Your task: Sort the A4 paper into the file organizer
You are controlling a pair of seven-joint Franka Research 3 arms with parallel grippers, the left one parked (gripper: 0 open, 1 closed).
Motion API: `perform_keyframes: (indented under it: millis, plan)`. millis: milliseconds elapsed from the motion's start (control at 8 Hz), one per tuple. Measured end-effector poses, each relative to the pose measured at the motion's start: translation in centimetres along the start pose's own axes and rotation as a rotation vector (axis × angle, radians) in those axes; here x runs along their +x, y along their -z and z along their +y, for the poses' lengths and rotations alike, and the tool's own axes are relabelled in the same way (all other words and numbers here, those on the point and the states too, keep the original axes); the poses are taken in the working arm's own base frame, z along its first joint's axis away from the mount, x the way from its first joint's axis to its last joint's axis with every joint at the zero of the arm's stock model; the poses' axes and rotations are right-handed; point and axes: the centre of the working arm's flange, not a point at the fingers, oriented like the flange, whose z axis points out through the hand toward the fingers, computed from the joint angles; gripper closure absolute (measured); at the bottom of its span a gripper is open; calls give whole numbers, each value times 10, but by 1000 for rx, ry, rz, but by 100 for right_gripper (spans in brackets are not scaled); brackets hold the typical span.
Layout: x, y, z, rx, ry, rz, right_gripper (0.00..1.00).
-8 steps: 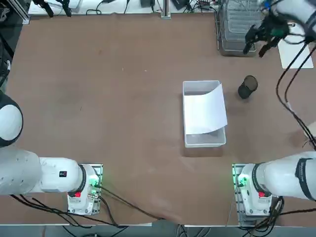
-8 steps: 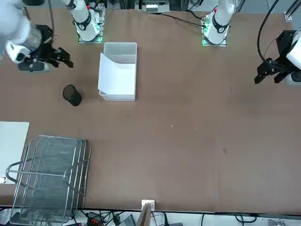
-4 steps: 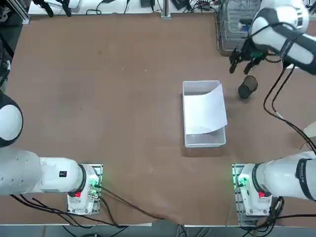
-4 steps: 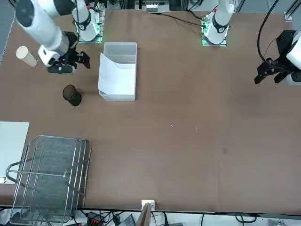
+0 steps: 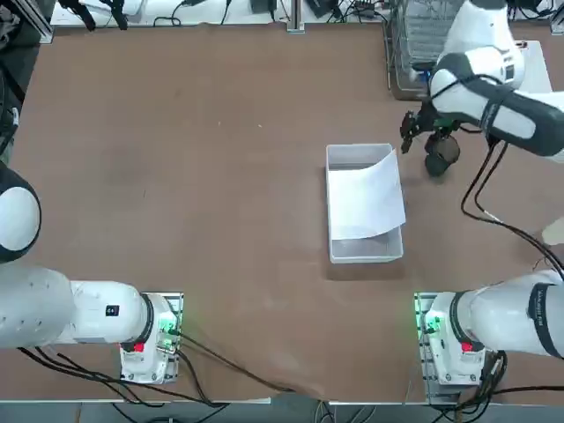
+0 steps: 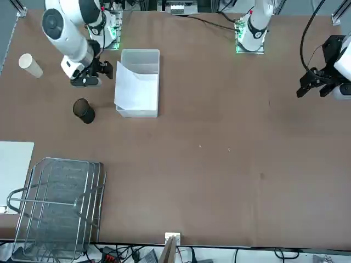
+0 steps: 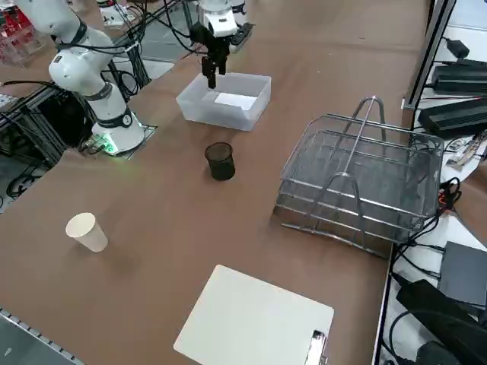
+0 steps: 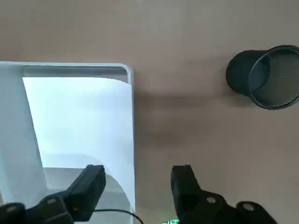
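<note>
The right gripper [image 5: 411,134] has swung from the file organizer [image 5: 421,44] toward the clear bin [image 5: 333,157], jaws spread and empty, nearing the A4 paper [image 5: 365,204] for pickup.

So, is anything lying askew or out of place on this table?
Yes: the plain white A4 paper lies crooked in the clear plastic rectangular bin, curved, one corner poking over the rim. The right gripper hovers beside it, jaws open. Nothing looks spilled.
</note>
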Motion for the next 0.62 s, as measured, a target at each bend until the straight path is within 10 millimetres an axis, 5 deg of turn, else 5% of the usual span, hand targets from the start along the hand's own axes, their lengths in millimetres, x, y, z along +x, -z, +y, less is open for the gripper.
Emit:
perform_keyframes:
  millis: [625]
  plan:
    - [-22, -58, -8, -7, -22, 46, 16]
